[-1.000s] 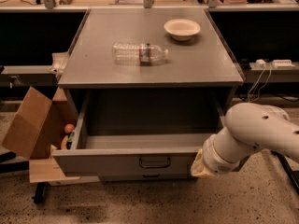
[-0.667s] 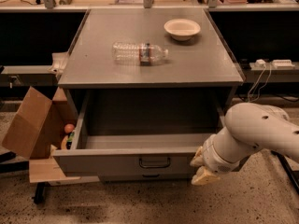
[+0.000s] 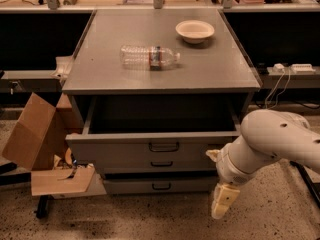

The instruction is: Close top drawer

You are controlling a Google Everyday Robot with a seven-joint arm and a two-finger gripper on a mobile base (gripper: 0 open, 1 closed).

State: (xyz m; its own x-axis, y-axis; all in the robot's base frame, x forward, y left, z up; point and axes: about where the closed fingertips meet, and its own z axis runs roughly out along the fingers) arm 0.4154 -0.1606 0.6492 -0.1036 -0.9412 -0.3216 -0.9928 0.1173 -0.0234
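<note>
The top drawer of the grey cabinet stands partly open. Its front panel with a small dark handle juts out from under the cabinet top, and its dark inside shows empty. My gripper hangs at the end of the white arm, to the right of the drawer front and lower than it, near the floor. It points downward and is apart from the drawer.
A clear plastic bottle lies on the cabinet top, with a beige bowl behind it. Two shorter drawers sit below the top one. A cardboard box leans at the cabinet's left. Cables and a power strip are on the right.
The top drawer has slid partway in, so less of its inside shows. My gripper has come away from the drawer's right front corner.
</note>
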